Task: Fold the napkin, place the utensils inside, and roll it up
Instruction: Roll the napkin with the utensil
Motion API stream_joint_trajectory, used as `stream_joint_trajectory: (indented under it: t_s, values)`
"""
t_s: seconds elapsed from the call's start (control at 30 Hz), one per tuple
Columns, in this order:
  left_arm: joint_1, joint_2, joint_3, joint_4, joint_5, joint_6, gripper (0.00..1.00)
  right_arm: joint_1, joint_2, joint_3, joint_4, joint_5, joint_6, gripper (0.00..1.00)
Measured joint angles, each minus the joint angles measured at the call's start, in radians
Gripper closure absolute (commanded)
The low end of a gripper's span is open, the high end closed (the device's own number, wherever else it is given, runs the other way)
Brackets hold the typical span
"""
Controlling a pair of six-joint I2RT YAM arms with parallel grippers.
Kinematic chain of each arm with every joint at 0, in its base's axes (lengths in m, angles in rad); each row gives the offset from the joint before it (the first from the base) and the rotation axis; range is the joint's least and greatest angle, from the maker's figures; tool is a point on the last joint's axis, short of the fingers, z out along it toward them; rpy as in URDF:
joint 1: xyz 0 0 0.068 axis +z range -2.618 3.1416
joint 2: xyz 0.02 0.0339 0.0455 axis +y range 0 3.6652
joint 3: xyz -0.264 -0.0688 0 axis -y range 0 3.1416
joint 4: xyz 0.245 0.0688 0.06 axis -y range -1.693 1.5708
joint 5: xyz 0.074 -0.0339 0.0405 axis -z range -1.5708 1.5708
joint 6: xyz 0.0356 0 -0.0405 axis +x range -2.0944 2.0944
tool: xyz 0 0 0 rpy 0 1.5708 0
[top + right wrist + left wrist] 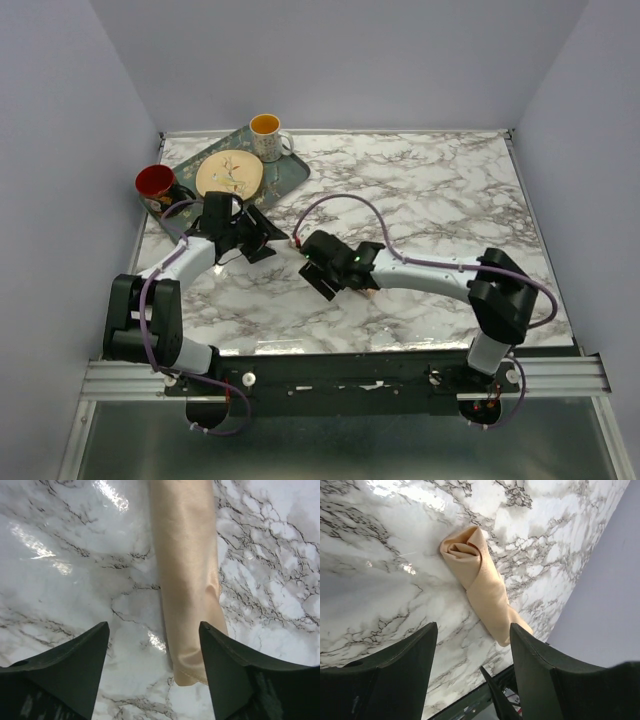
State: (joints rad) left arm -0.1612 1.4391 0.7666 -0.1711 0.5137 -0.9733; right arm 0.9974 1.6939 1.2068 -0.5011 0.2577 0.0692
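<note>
The napkin (482,582) lies rolled near the table's (450,200) middle; left gripper (472,627) and right gripper (153,625) are released and empty, the roll apparently finished.

Robotics laboratory cell: marble-patterned table (440,200) enclosed by plain lilac walls (330,60); left arm (190,255) and right arm (420,270) bolted to an aluminium rail (560,375).

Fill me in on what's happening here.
The napkin lies rolled up on the table. Both arms hang over it, left gripper and right gripper open and holding nothing. No utensils show; whether they are inside the roll cannot be told. A tray, a plate, a yellow mug and a red mug sit at the far left corner.
</note>
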Motion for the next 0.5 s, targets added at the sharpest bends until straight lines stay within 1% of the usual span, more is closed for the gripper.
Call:
stream_joint_trajectory:
  t_s: [0.07, 0.13, 0.27, 0.37, 0.4, 0.5]
  values:
    - [0.027, -0.005, 0.0, -0.004, -0.001, 0.002, 0.31, 0.063, 0.056, 0.0, 0.003, 0.081, -0.005, 0.24]
    - [0.038, -0.005, 0.0, -0.01, 0.0, 0.004, 0.3, 0.091, 0.104, 0.0, 0.003, 0.145, -0.011, 0.24]
    - [0.042, -0.005, -0.004, -0.006, 0.009, 0.003, 0.28, 0.092, 0.137, -0.006, 0.009, 0.229, -0.025, 0.25]
    - [0.042, -0.005, -0.027, 0.003, 0.021, 0.001, 0.24, 0.087, 0.149, -0.006, 0.023, 0.288, -0.042, 0.25]
    - [0.042, -0.005, -0.037, 0.006, 0.024, -0.002, 0.23, 0.087, 0.154, -0.006, 0.029, 0.3, -0.045, 0.26]
    - [0.042, -0.005, -0.051, 0.013, 0.03, -0.008, 0.22, 0.087, 0.175, -0.009, 0.047, 0.329, -0.064, 0.33]
